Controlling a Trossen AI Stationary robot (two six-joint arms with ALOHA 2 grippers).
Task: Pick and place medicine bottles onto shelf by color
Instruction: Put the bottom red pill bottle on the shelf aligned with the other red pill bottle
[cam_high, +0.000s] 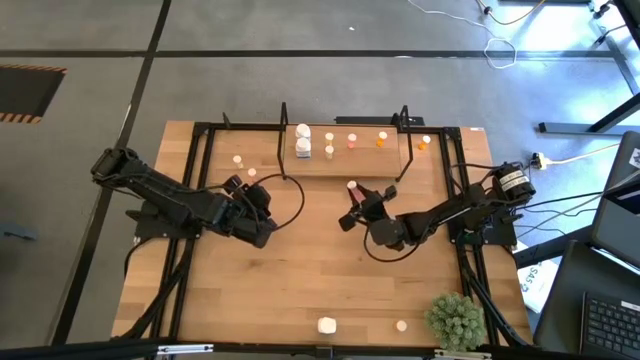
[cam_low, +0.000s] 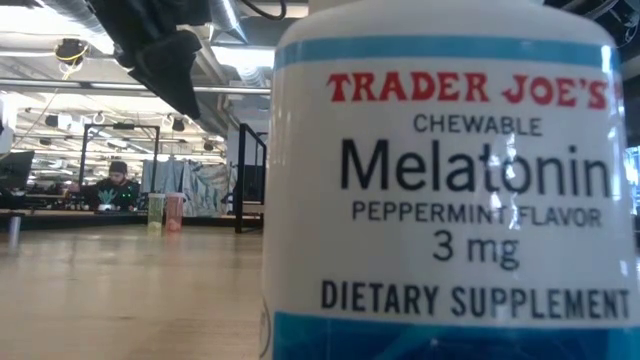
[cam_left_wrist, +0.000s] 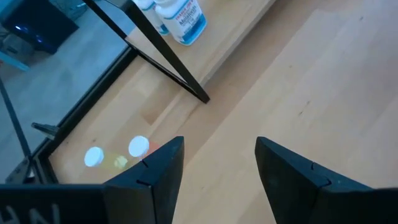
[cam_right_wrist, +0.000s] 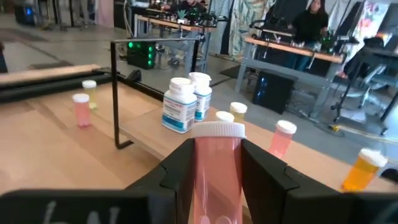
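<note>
Pink bottle (cam_right_wrist: 216, 168) stands upright between the fingers of the right gripper (cam_high: 354, 203), which is clamped on its sides, cap up, just near of the shelf (cam_high: 340, 165). Beyond it on the shelf base another pink bottle (cam_right_wrist: 281, 139) stands, slightly right. Left gripper (cam_high: 243, 187) waits, open and empty, at left.

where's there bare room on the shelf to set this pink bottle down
The shelf is bare between the orange bottle and the pink bottle standing on it, and along its front edge. Its right end has one orange bottle. The right pincer holds a pink bottle.
</note>
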